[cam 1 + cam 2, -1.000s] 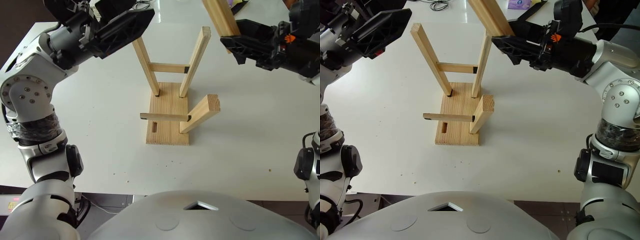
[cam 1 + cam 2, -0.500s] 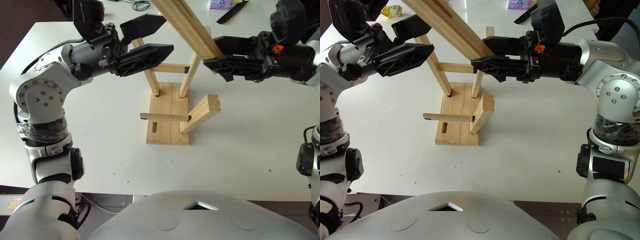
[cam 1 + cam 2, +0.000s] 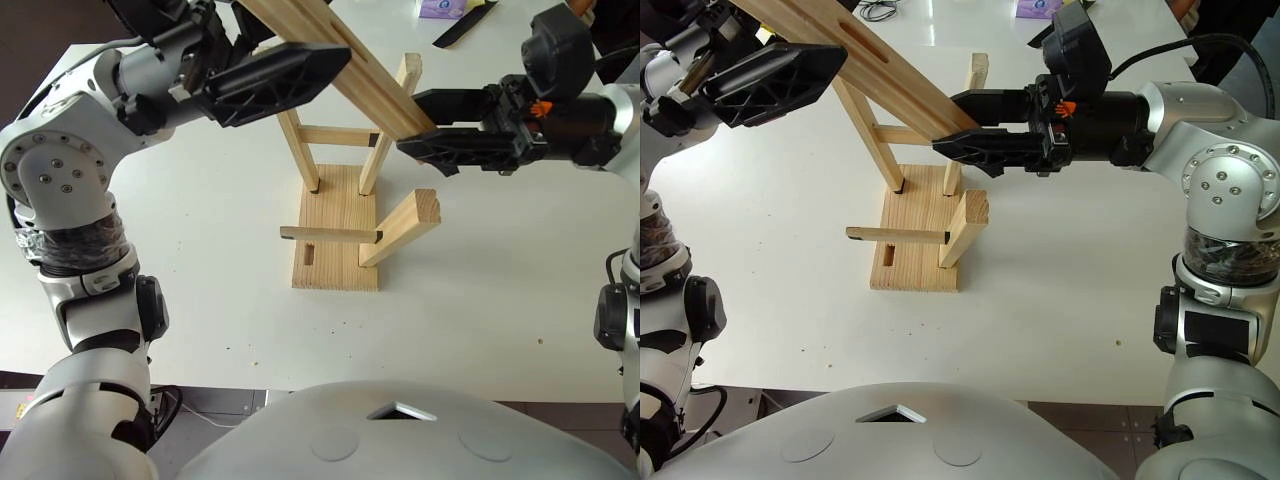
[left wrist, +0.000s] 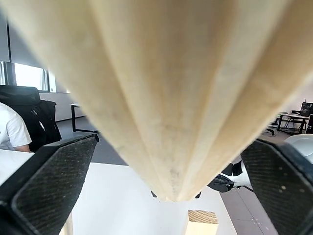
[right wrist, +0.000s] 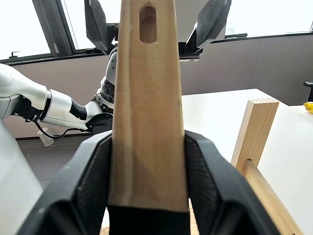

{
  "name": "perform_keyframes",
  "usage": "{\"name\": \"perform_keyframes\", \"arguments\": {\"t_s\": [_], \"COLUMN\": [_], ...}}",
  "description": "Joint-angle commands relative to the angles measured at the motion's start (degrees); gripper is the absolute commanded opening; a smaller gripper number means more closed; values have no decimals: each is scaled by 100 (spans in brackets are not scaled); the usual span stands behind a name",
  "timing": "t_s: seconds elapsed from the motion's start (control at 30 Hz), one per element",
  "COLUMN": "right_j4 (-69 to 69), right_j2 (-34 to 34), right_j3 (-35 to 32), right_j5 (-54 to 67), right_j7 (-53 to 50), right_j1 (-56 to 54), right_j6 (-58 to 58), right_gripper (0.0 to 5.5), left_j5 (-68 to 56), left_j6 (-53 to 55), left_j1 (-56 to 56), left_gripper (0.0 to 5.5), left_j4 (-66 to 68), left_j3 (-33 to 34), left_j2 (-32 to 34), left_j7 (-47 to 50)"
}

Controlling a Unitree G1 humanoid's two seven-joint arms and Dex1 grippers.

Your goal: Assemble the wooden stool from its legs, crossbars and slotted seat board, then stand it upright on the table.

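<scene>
Two legs stand in the far end of the seat board, which lies flat near the middle of the white table, its length running from the near edge toward the far edge. I log them as the left upright leg and the right upright leg; both tilt slightly outward and are joined by the far crossbar.

At the board's near right corner I see a third leg leaning steeply toward the table's right edge. I cannot tell whether its foot is seated. The near crossbar runs out of it toward the left, and its free end hangs over the board's left side, above an open slot.

The fourth leg is in the air above the upright pair, slanting up toward the table's far left corner. It has a slot cut through one face.

The right gripper is clamped on the lower end of this leg, with a finger pressed against each side. The left gripper sits farther up the same leg with its jaws spread. Its pads stand on either side of the wood and are clear of it.

A purple packet and a black object lie at the table's far edge.
</scene>
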Motion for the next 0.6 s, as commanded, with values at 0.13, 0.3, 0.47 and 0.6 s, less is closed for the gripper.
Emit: {"name": "perform_keyframes", "arguments": {"t_s": [0.13,0.3,0.47,0.6], "right_j4": [-86,-81,-55,-30], "right_j2": [-98,-133,-175,-186], "right_j3": [63,111,152,208], "right_j5": [79,66,50,1], "right_j7": [115,237,372,469], "right_j1": [-112,-139,-184,-219], "right_j6": [102,118,136,109], "right_gripper": [205,205,205,205], "left_j5": [-172,-349,-562,-583], "left_j6": [44,65,100,112], "left_j1": [-10,4,31,115], "left_gripper": [416,336,259,214], "left_j4": [-124,-208,-261,-334], "left_j3": [118,154,203,136], "left_j2": [88,67,90,116], "left_j7": [-30,-81,-116,-174]}}
